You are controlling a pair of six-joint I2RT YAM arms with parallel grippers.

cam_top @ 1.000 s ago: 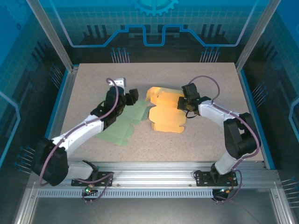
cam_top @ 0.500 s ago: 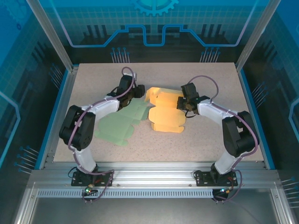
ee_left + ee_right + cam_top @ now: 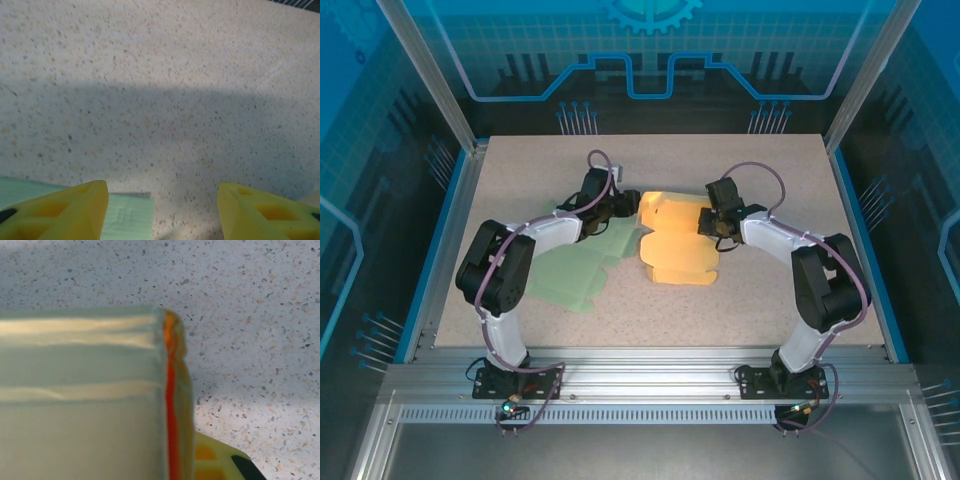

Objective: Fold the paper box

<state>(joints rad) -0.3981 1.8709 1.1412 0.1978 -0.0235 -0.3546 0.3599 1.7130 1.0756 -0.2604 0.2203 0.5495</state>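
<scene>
The right jaws pinch the edge of the orange paper box [image 3: 678,250]. The left jaws are apart, holding nothing, above the worktop [image 3: 160,75] near a green paper sheet [image 3: 575,275].

From above and behind the near edge we look down over the whole bench [image 3: 770,290]. Our two wrist cameras sit very close to it, sharing its speckled surface with the overhead view.
</scene>
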